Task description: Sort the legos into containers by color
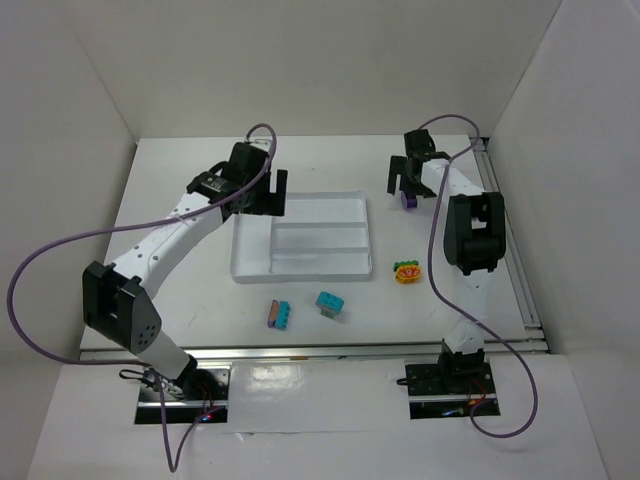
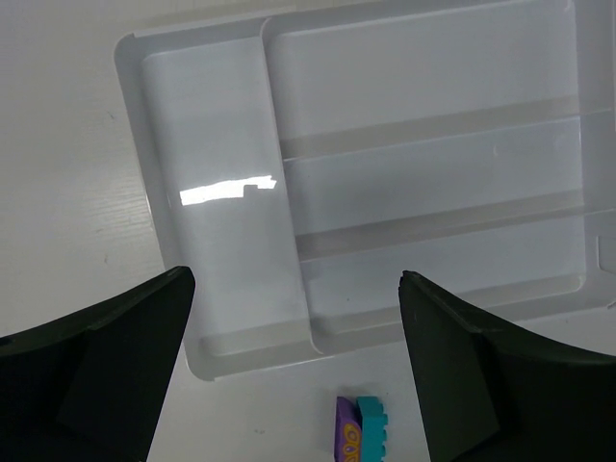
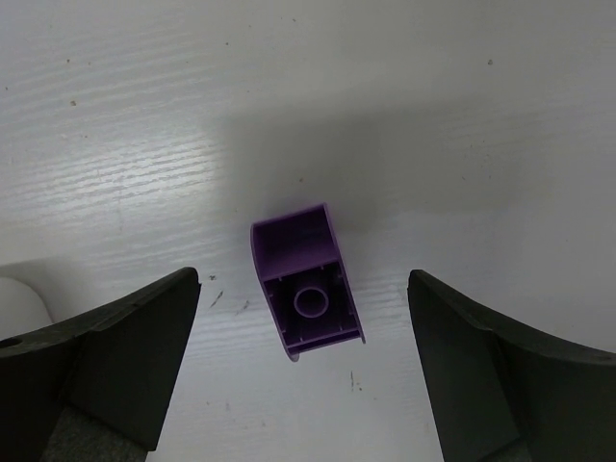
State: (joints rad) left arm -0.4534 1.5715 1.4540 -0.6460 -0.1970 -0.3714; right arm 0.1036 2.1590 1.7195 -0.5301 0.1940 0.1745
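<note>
While the right claw hangs wide open over the table, a purple brick lies tipped over right between its two fingers, and neither finger touches it. The left claw is wide open too and holds nothing. The white tray sits right under it. A purple and blue pair of bricks lies on the table just beside the tray, near the left claw.

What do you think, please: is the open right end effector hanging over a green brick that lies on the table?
Not quite: the brick is purple, not green, as the right wrist view shows. The rest holds: the right end effector hangs open over it, and it lies on the table.
</note>
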